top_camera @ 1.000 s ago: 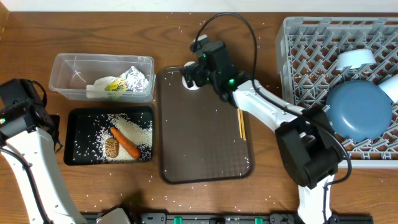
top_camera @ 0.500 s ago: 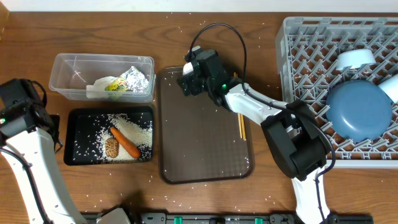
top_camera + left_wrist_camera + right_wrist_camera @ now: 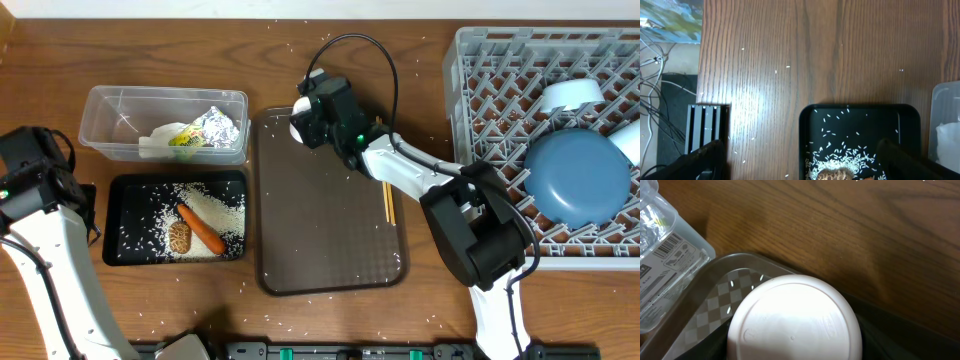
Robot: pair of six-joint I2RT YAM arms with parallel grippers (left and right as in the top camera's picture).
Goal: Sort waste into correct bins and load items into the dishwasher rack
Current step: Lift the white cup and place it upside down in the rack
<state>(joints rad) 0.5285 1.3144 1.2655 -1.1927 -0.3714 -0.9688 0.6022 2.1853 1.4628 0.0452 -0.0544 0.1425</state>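
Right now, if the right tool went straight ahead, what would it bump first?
Probably the tray; the white cup is already in the grip of the right tool.

And here's the black tray [image 3: 860, 107] at 6 o'clock on the wooden table [image 3: 790, 50], white rice grains [image 3: 840, 160] strewn inside, brown food lump [image 3: 832, 175] at its lower edge, clear container [image 3: 946, 115] at 4 o'clock, left gripper [image 3: 800, 150] spread wide.
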